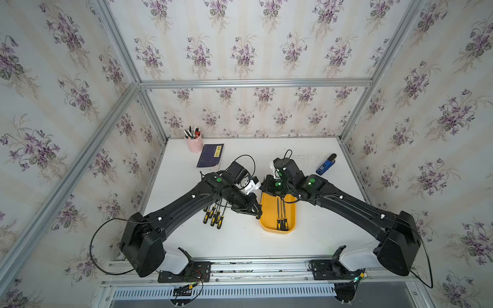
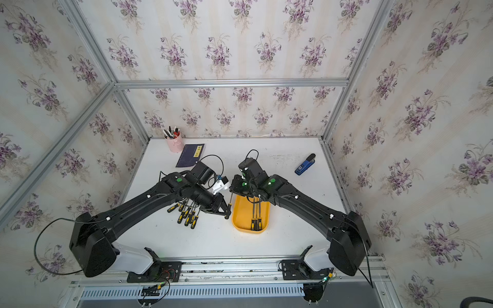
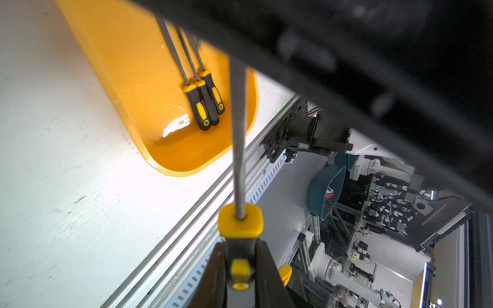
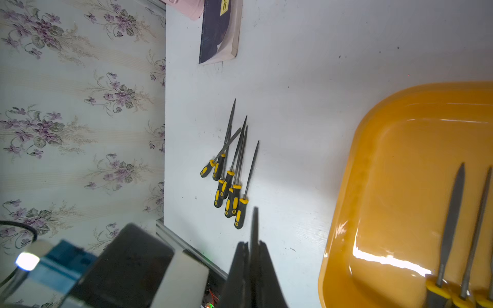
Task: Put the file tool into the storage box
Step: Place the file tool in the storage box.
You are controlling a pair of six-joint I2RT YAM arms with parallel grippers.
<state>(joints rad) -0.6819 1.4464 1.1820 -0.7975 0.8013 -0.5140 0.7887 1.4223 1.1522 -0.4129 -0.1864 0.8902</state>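
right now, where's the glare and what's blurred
Left wrist view: white glare patch on the storage box floor; the dark bar nearest the lens is blurred, the held file in the left tool sharper. Right wrist view: glare streak on the box; right tool and blue-white part nearby blurred. Both top views: sharp, frame bars splayed by the wide lens.

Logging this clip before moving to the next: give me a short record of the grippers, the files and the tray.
tray: three files inside
held file: gripped at both ends, not yet in tray
left gripper: shut on its handle
right gripper: shut on its blade
loose files: piled on table
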